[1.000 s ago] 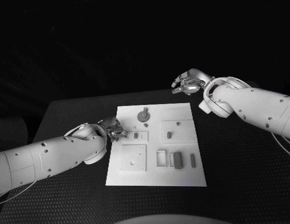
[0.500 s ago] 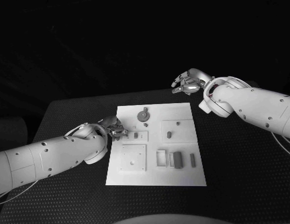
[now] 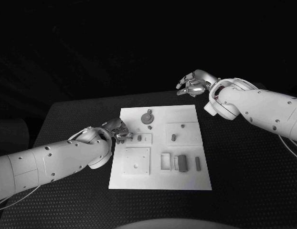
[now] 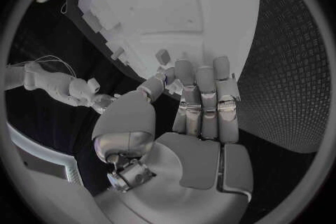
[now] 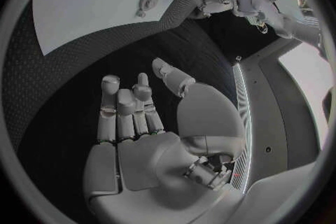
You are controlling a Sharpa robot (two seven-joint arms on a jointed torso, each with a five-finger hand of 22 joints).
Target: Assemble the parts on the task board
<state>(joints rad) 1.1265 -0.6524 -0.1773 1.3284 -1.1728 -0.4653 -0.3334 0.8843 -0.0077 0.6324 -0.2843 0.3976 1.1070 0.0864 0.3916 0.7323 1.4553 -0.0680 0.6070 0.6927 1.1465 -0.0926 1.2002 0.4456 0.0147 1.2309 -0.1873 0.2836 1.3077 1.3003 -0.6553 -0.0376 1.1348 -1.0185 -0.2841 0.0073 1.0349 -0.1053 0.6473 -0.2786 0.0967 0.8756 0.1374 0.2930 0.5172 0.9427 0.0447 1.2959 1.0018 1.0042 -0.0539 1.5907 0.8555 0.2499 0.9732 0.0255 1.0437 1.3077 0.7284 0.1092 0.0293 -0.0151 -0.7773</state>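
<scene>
Your left hand (image 3: 118, 131) sits at the left edge of the white rectangular task board (image 3: 190, 179), fingers closed; whether it holds a part is unclear. Keep the hand closed. Your right hand (image 3: 193, 84) hovers empty beyond the board's far corner, fingers loosely spread.

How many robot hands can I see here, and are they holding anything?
2. The left hand is at the task board's left edge, fingers over it; whether it holds a part is unclear. The right hand hangs beyond the far edge, holding nothing.
</scene>
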